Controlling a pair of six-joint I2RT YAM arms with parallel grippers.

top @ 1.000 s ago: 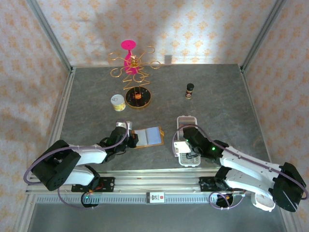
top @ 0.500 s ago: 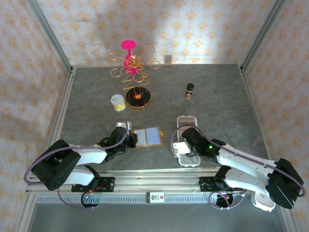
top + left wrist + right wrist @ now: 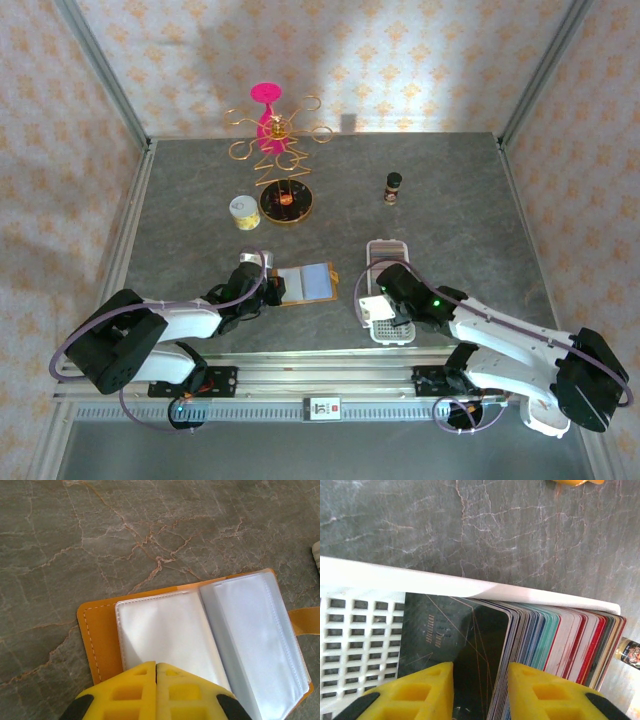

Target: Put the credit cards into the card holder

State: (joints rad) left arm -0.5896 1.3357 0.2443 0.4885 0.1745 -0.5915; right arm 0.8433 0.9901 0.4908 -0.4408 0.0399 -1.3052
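credit cards (image 3: pixel 545 645): a whole pack of them standing on edge in the white tray (image 3: pixel 360 635), coloured edges fanned out, with a dark card at the front leaning over the grid
card holder (image 3: pixel 305 284): orange, lying flat and wide open on the bench (image 3: pixel 450 210) close to the near edge, a bit left of middle, with the clear sleeves face up and the closing tab sticking out on the tray's side
white tray, place: close to the near edge, right of middle, long side pointing at the far edge, just beside the holder
right pincer (image 3: pixel 480 690): down over the near end of the tray, yellow fingers apart and straddling the front cards; honestly can't tell if it's actually pinching any
left pincer (image 3: pixel 156 690): clenched tight, fingertips together with nothing between them, sitting at the holder's left-hand page
further back: small jar (image 3: pixel 393 186) toward the far right, gold wire stand (image 3: pixel 270 130) by the far edge, little tin (image 3: pixel 243 212) to the left of it
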